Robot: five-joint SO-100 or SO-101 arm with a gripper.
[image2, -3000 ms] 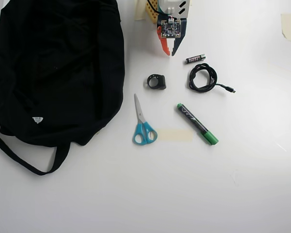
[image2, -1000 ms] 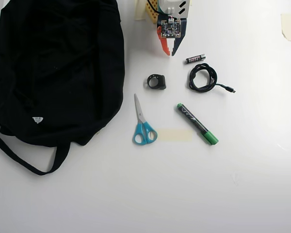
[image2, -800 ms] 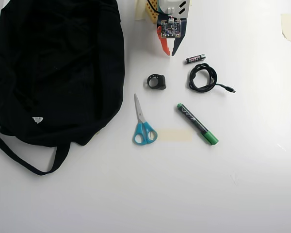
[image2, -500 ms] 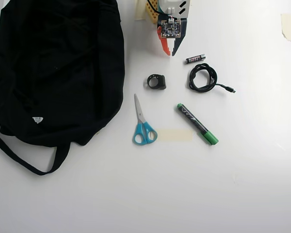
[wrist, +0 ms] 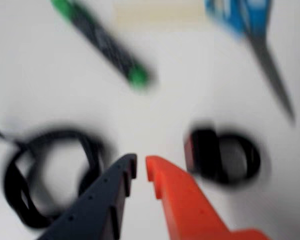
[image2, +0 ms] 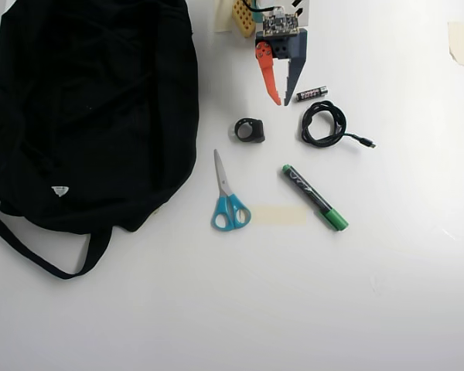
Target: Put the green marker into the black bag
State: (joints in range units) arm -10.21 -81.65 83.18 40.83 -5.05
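Green marker [image2: 315, 198] lies flat on the white surface [image2: 387, 294], diagonal in the overhead view, green cap at lower right, other green tip at upper left. Untouched, nothing on it. Wrist view shows it blurred near the top left [wrist: 101, 41].

My fingers [image2: 282, 101] hang near the top centre of the overhead view, tips pointing down the picture, well apart from the marker. One is orange, one dark. They sit narrow: only a thin gap between the tips, nothing held. Wrist view agrees [wrist: 141, 168], slim slot, empty.

Black bag [image2: 85, 116] fills the upper left of the overhead view, slumped on the surface, strap looping out at lower left, small white label near its lower edge.

Other items:
- small black battery [image2: 312, 93] just right of my tips
- coiled black cable [image2: 325, 125] below the battery
- small black ring-shaped part [image2: 250, 130] below and left of my tips
- blue-handled scissors [image2: 227, 197] between bag and marker, blades pointing up
- strip of pale tape [image2: 278, 215] between scissors handles and marker cap

Wrist view is motion-blurred; no fine detail readable.
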